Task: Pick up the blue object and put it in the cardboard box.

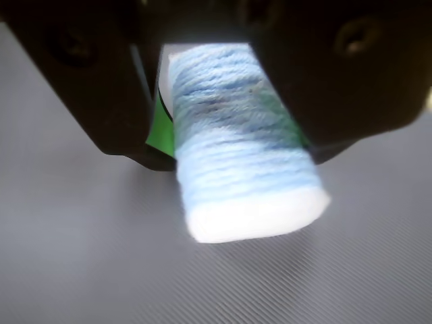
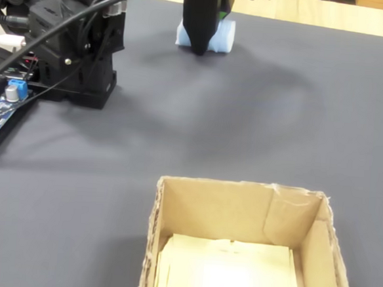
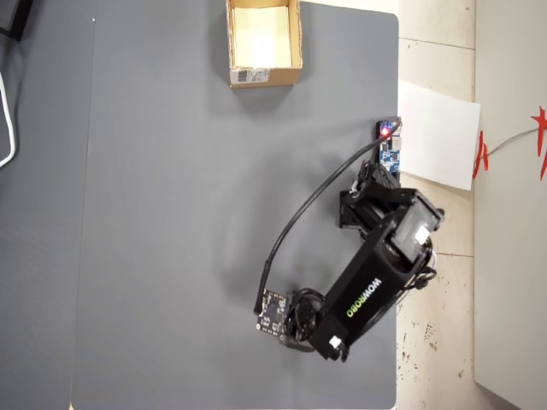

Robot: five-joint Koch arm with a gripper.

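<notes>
The blue object (image 1: 236, 121), a pale blue fuzzy block, fills the wrist view between two black jaws that stand at its left and right sides. My gripper (image 1: 237, 155) is not yet shut on it, with a green pad showing by the left jaw. In the fixed view the gripper (image 2: 201, 47) stands at the far side of the grey mat, and the blue object (image 2: 223, 35) shows on both sides of it, low at the mat. The cardboard box (image 2: 239, 209) stands open at the near edge, pale yellow inside. In the overhead view the cardboard box (image 3: 263, 77) is at the top, and the arm hides the blue object.
The arm's black base (image 2: 73, 50) stands at the left of the fixed view, with a blue circuit board (image 2: 0, 104) and cables beside it. In the overhead view the mat's right edge (image 3: 398, 102) borders a floor with a white sheet (image 3: 440, 132).
</notes>
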